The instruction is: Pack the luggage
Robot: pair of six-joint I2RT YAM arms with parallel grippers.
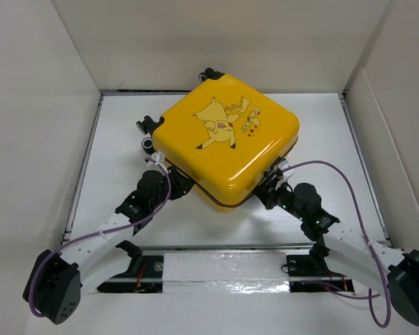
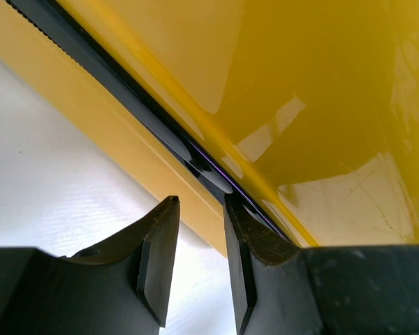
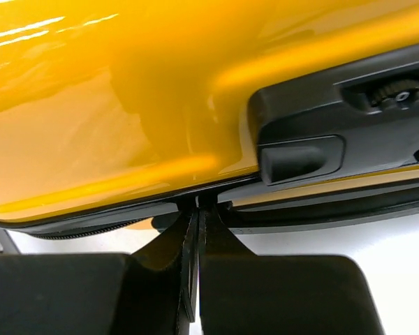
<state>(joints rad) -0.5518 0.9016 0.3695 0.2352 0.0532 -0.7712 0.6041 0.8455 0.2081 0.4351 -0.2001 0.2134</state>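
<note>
right gripper (image 3: 197, 211) pinched at glossy yellow pikachu-print luggage (image 1: 227, 136), lid down

One luggage (image 1: 227, 139) lies on one white table (image 1: 112, 202), with one cartoon print (image 1: 220, 120) on its lid. Three black wheels (image 1: 148, 145) show: one at its twelve o'clock and two at its nine o'clock. Two arms (image 1: 105, 234) reach in, with one left gripper (image 2: 199, 209) at seven o'clock and one right gripper (image 3: 197, 216) at five o'clock. There are two purple cables (image 1: 330, 162), one per arm, and one black lock block (image 3: 349, 125).
</note>
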